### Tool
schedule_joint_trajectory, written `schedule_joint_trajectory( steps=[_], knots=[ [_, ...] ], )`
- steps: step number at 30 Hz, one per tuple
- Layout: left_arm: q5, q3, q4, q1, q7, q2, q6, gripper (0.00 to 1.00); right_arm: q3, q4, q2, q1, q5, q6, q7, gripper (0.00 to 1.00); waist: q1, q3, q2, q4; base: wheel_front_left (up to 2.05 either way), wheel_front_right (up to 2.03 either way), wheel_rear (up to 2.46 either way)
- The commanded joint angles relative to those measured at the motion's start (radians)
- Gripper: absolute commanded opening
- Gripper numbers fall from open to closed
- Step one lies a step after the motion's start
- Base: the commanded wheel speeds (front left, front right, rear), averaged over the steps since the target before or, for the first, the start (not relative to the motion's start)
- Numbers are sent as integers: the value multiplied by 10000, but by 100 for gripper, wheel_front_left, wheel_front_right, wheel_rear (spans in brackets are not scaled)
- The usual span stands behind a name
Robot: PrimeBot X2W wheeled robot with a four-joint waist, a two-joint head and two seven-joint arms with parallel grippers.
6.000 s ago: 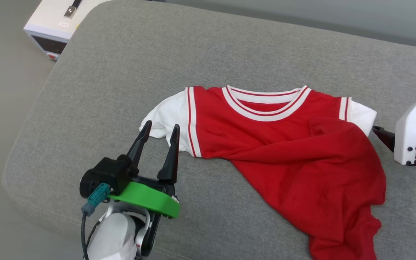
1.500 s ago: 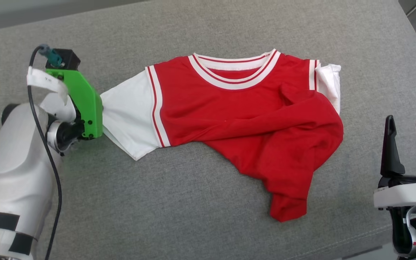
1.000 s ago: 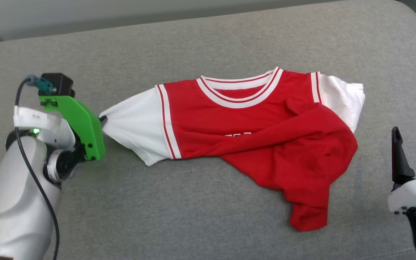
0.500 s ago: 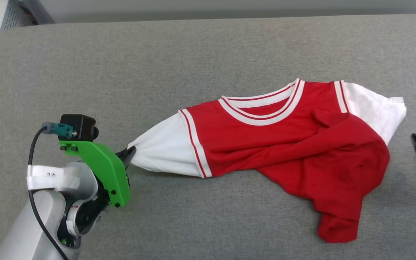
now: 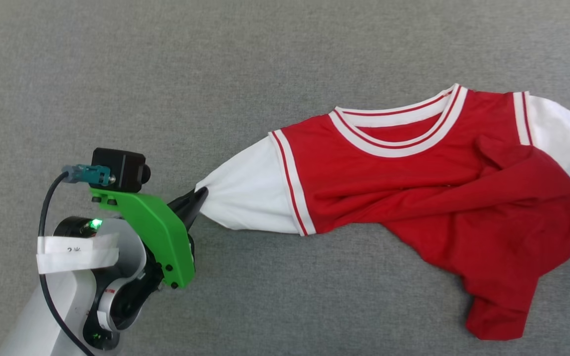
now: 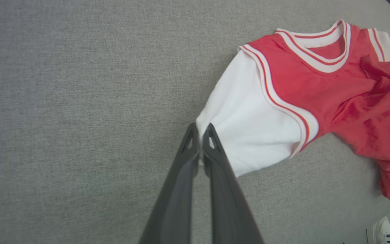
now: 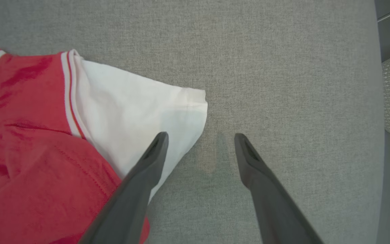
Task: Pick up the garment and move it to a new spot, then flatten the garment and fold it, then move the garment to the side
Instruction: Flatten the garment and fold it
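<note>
Pinching the white sleeve cuff (image 6: 223,130), the left gripper (image 6: 200,130) is clamping the garment (image 5: 413,198), jaws fully closed. The garment is lying crumpled toward the bench's (image 5: 117,74) right edge. The right gripper (image 7: 200,136) is hovering wide open, empty. Pulling low and steadily should spread it.

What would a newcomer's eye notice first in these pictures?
The red garment with white sleeves lies crumpled on the grey cushion, right of centre in the head view. The left gripper, shut, pinches one white sleeve's tip at lower left; the right gripper hangs open at the other sleeve's edge.
</note>
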Motion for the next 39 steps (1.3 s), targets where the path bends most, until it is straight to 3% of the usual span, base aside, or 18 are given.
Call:
schedule_joint_trajectory(
  steps=[1,8,19,20,22,28,39],
  knots=[
    [62,-28,-84,-212,56,-23,8,0,59,210,-113,-324,-8,-9,-6,100,0,412,0,325,0,0,0],
    [114,-136,-335,-419,84,-47,-22,0,362,1229,-372,-967,-40,-9,7,100,0,819,0,587,0,0,0],
    [263,-161,-234,-588,-86,-56,3,0,1022,1931,-209,-610,408,-9,138,100,0,1048,0,766,0,0,0],
    [275,-166,-201,-601,-102,-63,9,0,1099,1969,-220,-510,510,-9,187,85,0,1039,0,774,0,0,0],
    [275,-169,-143,-617,-130,-77,12,0,1174,1976,-234,-346,672,-9,205,0,0,1011,0,773,0,0,0],
    [264,-61,93,-571,-348,-86,40,0,1039,1865,-234,-82,915,-9,-457,0,0,657,0,633,0,0,0],
    [83,49,589,-401,-955,-246,-171,0,1276,1492,-614,138,1332,-9,-2785,0,0,-858,0,203,0,0,0]
  ],
)
